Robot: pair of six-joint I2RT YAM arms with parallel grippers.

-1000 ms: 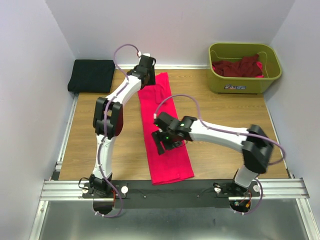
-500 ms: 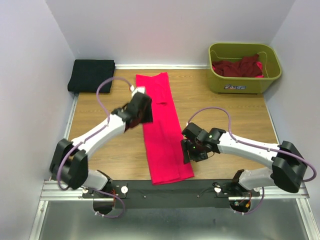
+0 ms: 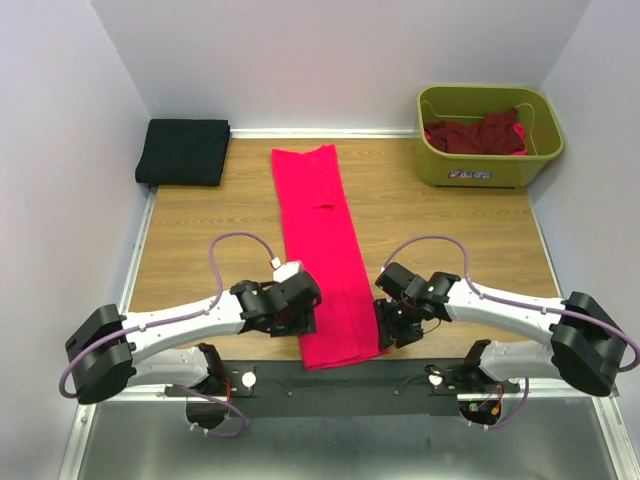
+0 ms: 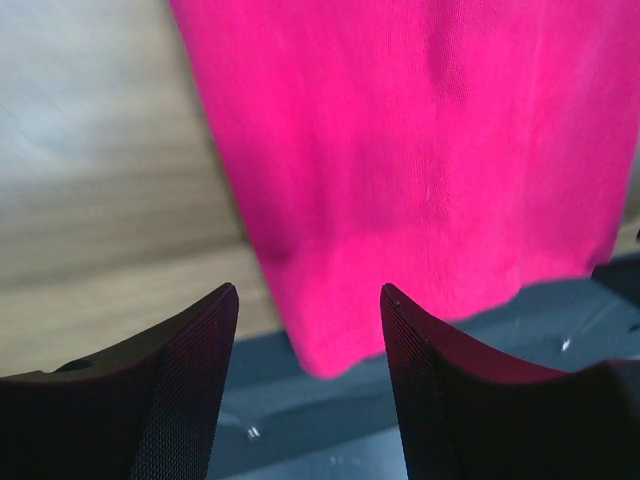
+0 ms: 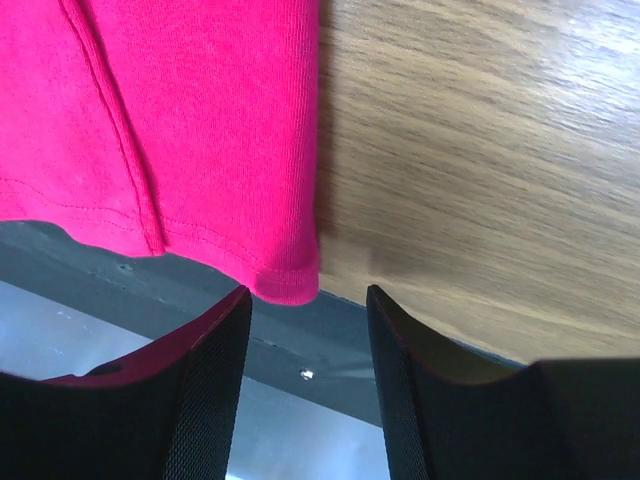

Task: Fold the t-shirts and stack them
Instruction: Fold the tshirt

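Pink-red t-shirt (image 5: pixel 200 120), hem stitching in right wrist view only

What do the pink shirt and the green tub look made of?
Pink shirt: knit cloth, likely cotton jersey; matte, with fine ribbing and a stitched hem. Tub: probably moulded plastic; smooth, faintly glossy walls, rolled rim.

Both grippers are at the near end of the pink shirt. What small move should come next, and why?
Probably lower both and close on the corners: the left gripper and right gripper are open, each framing a near corner of the pink shirt, which lies flat as a long strip.
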